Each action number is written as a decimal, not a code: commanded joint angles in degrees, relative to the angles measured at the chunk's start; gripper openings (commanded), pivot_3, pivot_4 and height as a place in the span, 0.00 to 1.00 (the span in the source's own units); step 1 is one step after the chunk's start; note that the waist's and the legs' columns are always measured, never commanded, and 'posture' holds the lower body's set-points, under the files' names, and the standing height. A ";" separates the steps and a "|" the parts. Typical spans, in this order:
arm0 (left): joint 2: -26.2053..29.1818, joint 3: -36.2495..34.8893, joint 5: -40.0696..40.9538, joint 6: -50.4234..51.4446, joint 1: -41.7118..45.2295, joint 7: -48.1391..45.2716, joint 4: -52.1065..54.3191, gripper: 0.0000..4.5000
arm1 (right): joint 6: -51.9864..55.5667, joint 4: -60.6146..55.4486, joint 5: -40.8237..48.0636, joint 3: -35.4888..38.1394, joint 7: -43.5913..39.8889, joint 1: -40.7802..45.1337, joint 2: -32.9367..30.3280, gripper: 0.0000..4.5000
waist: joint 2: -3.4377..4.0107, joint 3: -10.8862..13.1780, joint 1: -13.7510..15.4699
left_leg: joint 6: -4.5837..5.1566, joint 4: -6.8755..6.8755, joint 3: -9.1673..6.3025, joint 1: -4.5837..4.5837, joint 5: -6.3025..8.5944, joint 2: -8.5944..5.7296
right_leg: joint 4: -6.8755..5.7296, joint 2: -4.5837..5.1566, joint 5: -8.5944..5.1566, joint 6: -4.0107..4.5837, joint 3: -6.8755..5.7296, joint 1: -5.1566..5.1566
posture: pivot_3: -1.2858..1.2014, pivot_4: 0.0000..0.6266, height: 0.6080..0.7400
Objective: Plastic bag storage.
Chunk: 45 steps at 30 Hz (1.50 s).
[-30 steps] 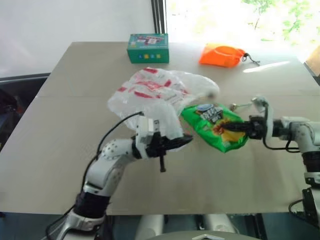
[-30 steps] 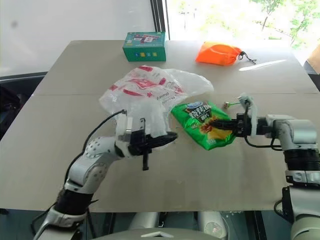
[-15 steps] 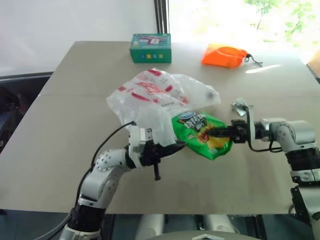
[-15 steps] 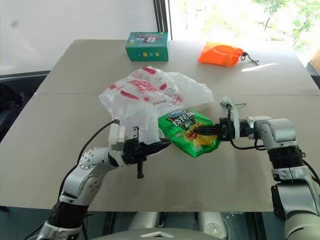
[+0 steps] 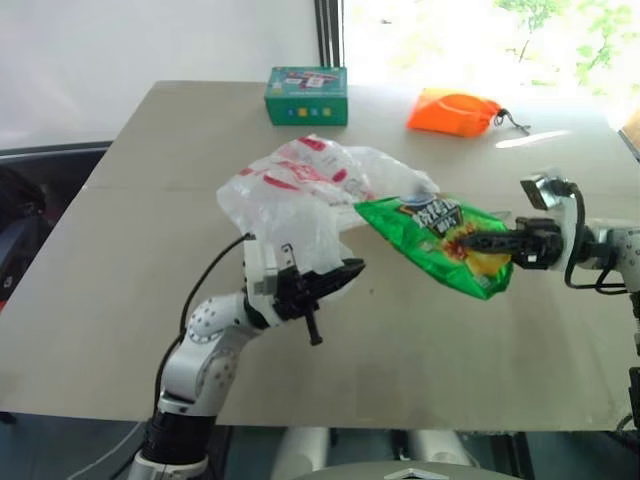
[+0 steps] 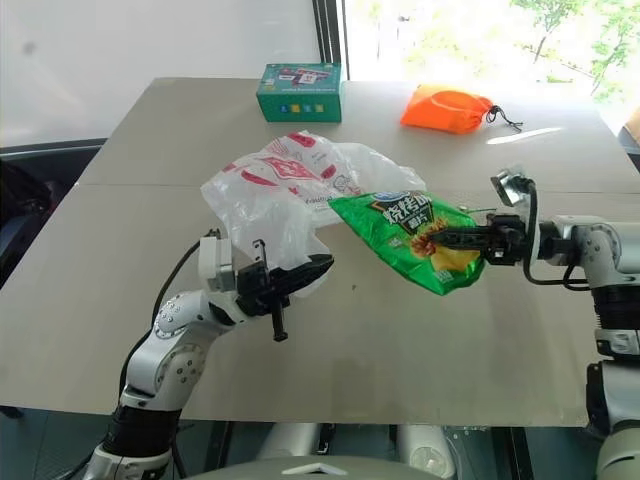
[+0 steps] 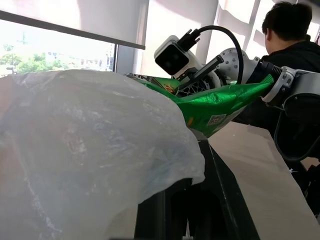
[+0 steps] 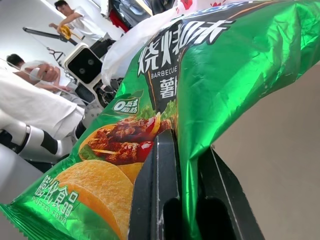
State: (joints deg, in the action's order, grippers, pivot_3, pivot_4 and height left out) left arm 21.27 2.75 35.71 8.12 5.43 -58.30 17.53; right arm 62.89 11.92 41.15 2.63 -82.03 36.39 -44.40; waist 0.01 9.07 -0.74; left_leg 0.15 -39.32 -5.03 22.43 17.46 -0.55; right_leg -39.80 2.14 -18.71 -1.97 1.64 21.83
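Left fingers (image 5: 345, 272) bag-draped (image 5: 300, 195), right fingers (image 5: 478, 242) in plain view

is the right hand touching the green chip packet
Touching. In the right wrist view the right hand's fingers clamp a fold of the chip packet.

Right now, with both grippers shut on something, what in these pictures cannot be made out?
- Plastic bag mouth: head views, folds hide any opening.
- Chip packet leading end: head views, it overlaps the bag, so inside or on top is unclear.
- Left gripper fingertips: left wrist view, bag film covers them.
- Green box print: head views, too small.
- Orange drawstring pouch contents: closed.
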 commanded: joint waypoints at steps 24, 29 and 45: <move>-0.73 3.16 -1.63 -3.12 -2.13 -1.43 2.68 0.00 | -7.86 7.66 -7.02 -7.15 22.94 7.27 29.84 0.01 | 0.00 0.00 -0.21 | -0.03 0.00 -0.06 -0.03 -0.02 -0.02 | -0.05 -0.02 0.00 0.00 -0.05 0.03 | 0.52 0.24 1.00; -1.09 3.63 -2.05 -3.68 -2.00 -1.59 2.16 0.00 | -15.93 10.31 -9.73 -2.08 33.91 8.36 35.29 0.01 | 0.01 0.00 -0.54 | -0.03 0.01 -0.04 -0.05 -0.02 -0.03 | -0.07 -0.02 0.00 0.00 -0.06 0.04 | 0.52 0.24 1.00; 0.04 3.03 -5.80 -8.97 -2.09 -3.59 -4.97 0.00 | -40.77 16.37 -14.27 13.80 58.99 9.53 36.27 0.01 | 0.04 0.01 -1.72 | -0.04 0.09 0.13 -0.16 -0.02 -0.01 | -0.13 -0.12 0.00 0.00 -0.05 0.04 | 0.52 0.24 1.00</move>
State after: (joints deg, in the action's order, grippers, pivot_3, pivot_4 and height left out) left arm 21.19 6.59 30.37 0.91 3.11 -61.28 12.19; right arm 24.93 32.37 25.02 13.53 -25.31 45.82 -8.27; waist 0.05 9.08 -2.46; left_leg 0.12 -39.23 -4.88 22.26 17.44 -0.56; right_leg -39.94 2.03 -18.71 -1.97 1.62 21.87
